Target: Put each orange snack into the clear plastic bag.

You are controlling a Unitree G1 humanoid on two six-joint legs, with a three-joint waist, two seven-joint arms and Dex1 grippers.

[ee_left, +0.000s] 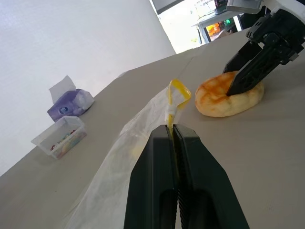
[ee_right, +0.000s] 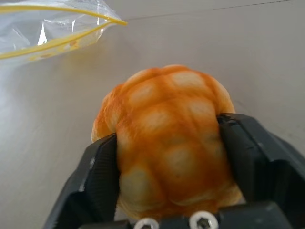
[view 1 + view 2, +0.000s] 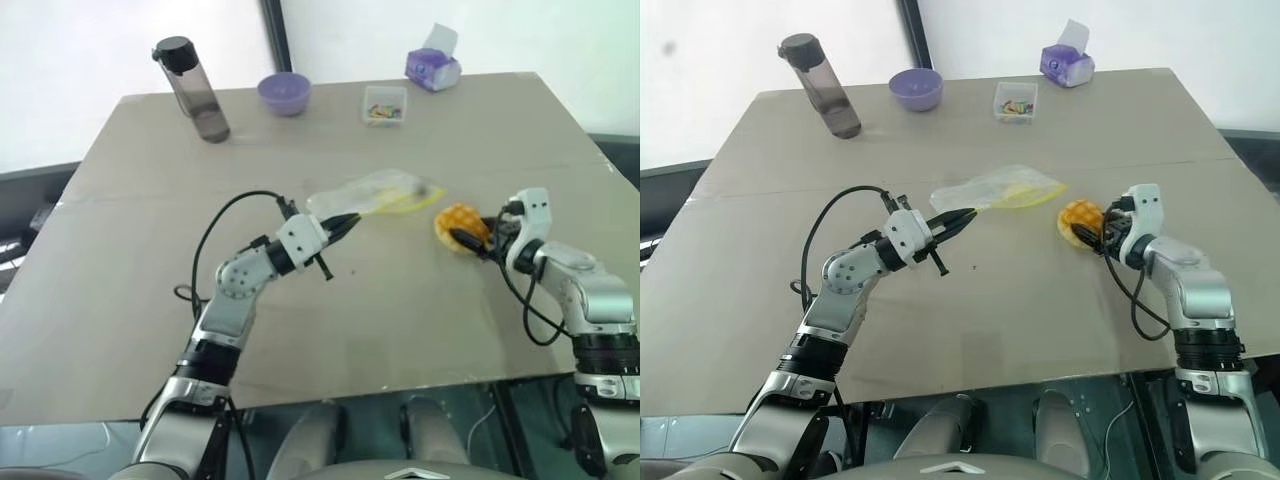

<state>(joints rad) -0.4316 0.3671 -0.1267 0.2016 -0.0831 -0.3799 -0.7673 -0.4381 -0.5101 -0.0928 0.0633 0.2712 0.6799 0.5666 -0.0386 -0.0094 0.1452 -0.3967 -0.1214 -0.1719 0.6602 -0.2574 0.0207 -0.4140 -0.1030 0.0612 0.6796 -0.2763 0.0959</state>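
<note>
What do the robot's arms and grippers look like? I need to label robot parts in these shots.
Both arms are silver-grey metal segments with black joint bands near the elbows. Each wrist ends in a white blocky housing. The left gripper and right gripper each have two black, tapered fingers; the right gripper's show screw heads at the base. A loose black cable loops along each forearm.

Orange snack (image 2: 167,143): orange-yellow, criss-cross grid. Clear plastic bag (image 3: 375,192): transparent, yellow seal strip. Table (image 3: 420,310): beige. Bowl (image 3: 284,93) and tissue pack (image 3: 432,68): purple. Bottle (image 3: 192,88): smoky grey, black cap.
</note>
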